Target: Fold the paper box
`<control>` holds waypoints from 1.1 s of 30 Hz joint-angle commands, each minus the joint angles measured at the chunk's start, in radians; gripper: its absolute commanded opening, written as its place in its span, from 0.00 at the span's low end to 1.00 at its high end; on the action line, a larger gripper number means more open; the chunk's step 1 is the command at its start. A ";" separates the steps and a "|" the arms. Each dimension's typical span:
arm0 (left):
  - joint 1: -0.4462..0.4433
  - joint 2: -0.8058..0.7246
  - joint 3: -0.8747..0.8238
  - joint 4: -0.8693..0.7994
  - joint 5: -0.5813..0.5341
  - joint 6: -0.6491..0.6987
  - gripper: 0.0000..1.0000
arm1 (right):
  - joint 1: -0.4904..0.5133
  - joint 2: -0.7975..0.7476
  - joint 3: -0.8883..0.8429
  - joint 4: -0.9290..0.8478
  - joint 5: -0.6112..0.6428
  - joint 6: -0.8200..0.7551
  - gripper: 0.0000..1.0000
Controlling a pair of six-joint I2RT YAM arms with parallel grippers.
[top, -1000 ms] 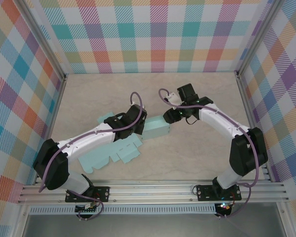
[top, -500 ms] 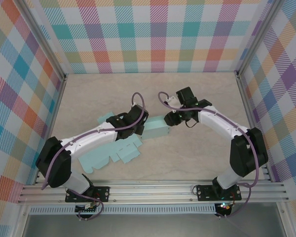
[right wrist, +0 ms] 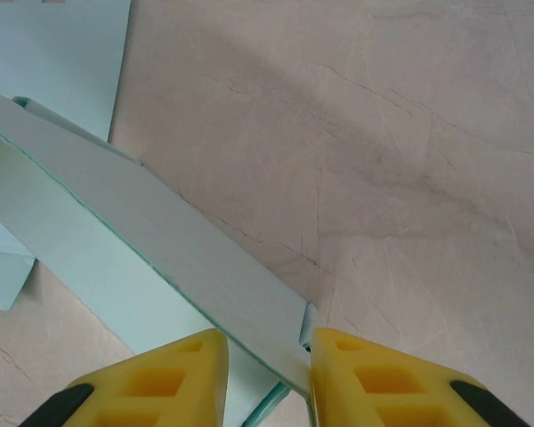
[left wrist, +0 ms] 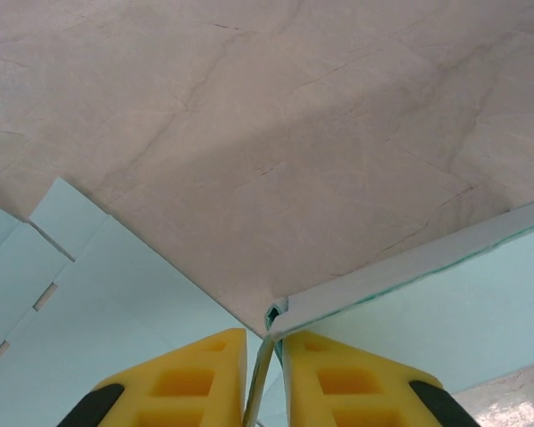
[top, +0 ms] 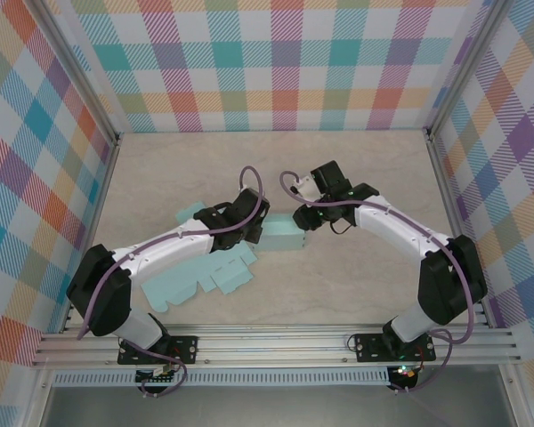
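Note:
The light teal paper box lies mid-table: its flat, unfolded sheet (top: 196, 277) spreads toward the near left, and a raised folded wall (top: 282, 234) stands at its right end. My left gripper (top: 254, 228) is at that wall's left end. In the left wrist view its yellow fingers (left wrist: 189, 378) are shut on a thin upright paper edge (left wrist: 265, 356) at the wall's corner. My right gripper (top: 303, 216) is at the wall's right end. In the right wrist view the wall's end (right wrist: 187, 258) sits between its fingers (right wrist: 384, 381), touching the right one.
The pale marbled table (top: 356, 285) is fenced by checkered walls (top: 276, 62) on three sides and a metal rail (top: 276, 342) at the near edge. Both arms meet near the middle. Bare tabletop lies behind and to the right of the box.
My right gripper has moved left and closed in on the wall's right end. The left gripper has stayed nearly still, keeping its hold on the paper.

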 commanded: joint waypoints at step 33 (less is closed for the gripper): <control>-0.025 0.003 0.023 0.032 0.022 -0.069 0.07 | 0.014 -0.072 -0.040 -0.012 0.046 0.175 0.13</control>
